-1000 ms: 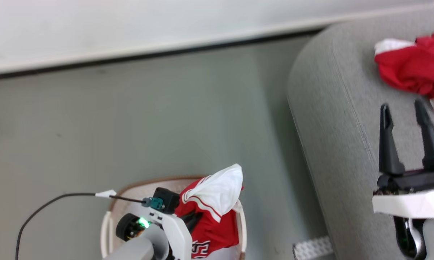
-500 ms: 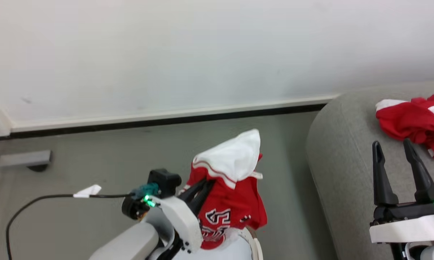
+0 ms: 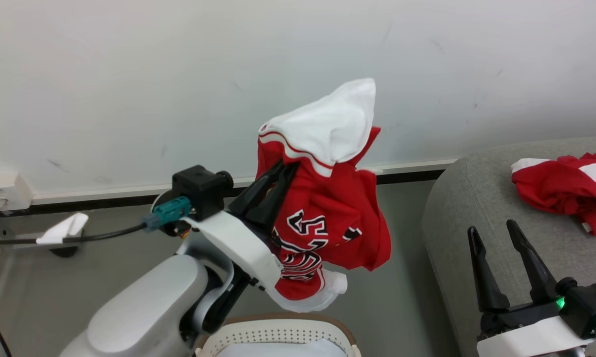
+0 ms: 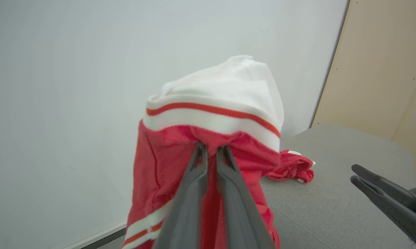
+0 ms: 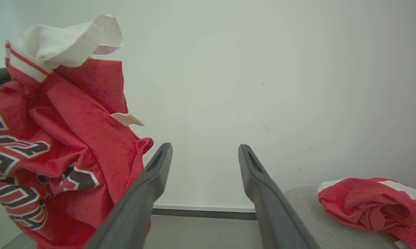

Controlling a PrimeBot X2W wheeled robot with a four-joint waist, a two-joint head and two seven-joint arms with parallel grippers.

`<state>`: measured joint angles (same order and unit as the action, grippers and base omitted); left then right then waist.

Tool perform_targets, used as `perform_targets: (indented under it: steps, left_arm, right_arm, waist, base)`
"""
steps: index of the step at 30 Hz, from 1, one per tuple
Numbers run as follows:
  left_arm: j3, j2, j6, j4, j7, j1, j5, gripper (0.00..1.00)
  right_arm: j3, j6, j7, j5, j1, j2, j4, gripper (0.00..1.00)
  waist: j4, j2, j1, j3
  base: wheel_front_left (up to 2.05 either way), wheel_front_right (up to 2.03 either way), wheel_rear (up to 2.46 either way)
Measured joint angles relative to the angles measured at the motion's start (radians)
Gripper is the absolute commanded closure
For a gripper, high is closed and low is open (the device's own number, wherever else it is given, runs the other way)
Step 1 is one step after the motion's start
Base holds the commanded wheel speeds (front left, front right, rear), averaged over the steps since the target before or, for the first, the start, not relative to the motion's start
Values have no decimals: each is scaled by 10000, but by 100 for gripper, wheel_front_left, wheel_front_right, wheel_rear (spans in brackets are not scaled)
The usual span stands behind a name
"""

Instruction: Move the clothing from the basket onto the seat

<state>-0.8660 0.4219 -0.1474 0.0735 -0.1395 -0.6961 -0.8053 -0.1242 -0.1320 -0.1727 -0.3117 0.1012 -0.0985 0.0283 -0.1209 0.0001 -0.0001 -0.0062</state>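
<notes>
L gripper (image 3: 284, 167), pinched shut on red jersey (image 3: 335, 213), has hoisted it clear of basket (image 3: 278, 328) below; R gripper (image 3: 491, 227) gapes empty by seat (image 3: 456, 198).

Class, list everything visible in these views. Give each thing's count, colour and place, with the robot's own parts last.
held jersey: one, red with white trim and lettering, hanging from the left gripper, lifted clear of the basket
garment on seat: one, red and white, crumpled on the seat
basket: one, cream with brown rim, below the held jersey
seat: one, grey, at the right
wall: one, white, behind everything
left gripper: one, dark, shut on the held jersey
right gripper: one, dark, open, over the seat
</notes>
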Motion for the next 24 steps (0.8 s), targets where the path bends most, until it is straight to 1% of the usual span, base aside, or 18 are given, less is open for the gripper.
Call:
perform_targets:
  steps: [7, 11, 18, 24]
  left_arm:
    - [81, 6, -121, -374, 107, -246, 17, 100]
    - [86, 21, -115, -424, 157, -339, 17, 100]
    - [-102, -127, 75, -359, 245, -524, 17, 100]
    - [-303, -382, 284, -290, 351, -631, 6, 100]
  right_arm:
    - [-485, 0, -6, -92, -2, -71, 136, 0]
    - [-1014, 0, -17, -309, 37, -267, 203, 0]
    - [-2313, 0, 242, -508, 537, -694, 673, 0]
    - [-3384, 0, 527, -660, 1391, -901, 1582, 0]
  waist:
    - [62, 0, 1, -48]
    - [104, 0, 1, -36]
    - [405, 0, 2, -54]
    - [810, 0, 2, -127]
  base:
    - [0, 0, 0]
    - [0, 0, 0]
    - [0, 0, 0]
    - [0, 0, 0]
